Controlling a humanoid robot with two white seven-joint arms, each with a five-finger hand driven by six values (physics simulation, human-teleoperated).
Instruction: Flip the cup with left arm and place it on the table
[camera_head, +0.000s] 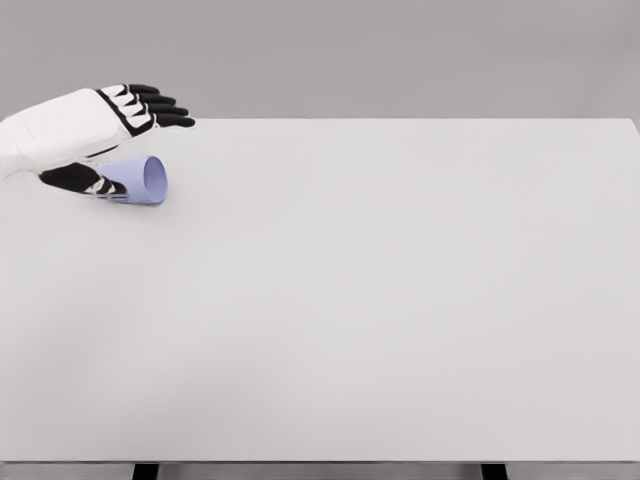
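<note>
while the left hand (105, 135) reaches in from the left edge of the picture, a small cup (143, 180) lies on its side under it. the cup is light purple-blue. its open mouth faces to the right, and you can look a little way into it. the cup sits on the table (380, 300), close to the far left corner.

the hand is white on the back, with black fingers (160, 108). the four long fingers point to the right and lie nearly straight, side by side, above the cup. they do not wrap around it. the black thumb (80, 178) sits lower down, by the closed end of the cup, on its left side. so the cup rests in the gap between the thumb below and the fingers above. the thumb looks like it touches the cup, but it is hard to be sure. the hand is spread loose, not squeezed around the cup.

the white arm goes off the left side of the picture.

the table is big and very pale grey, and it fills most of the view. two dark table legs (146, 471) peek out at the bottom edge. behind the table is a plain grey wall (400, 50).
</note>
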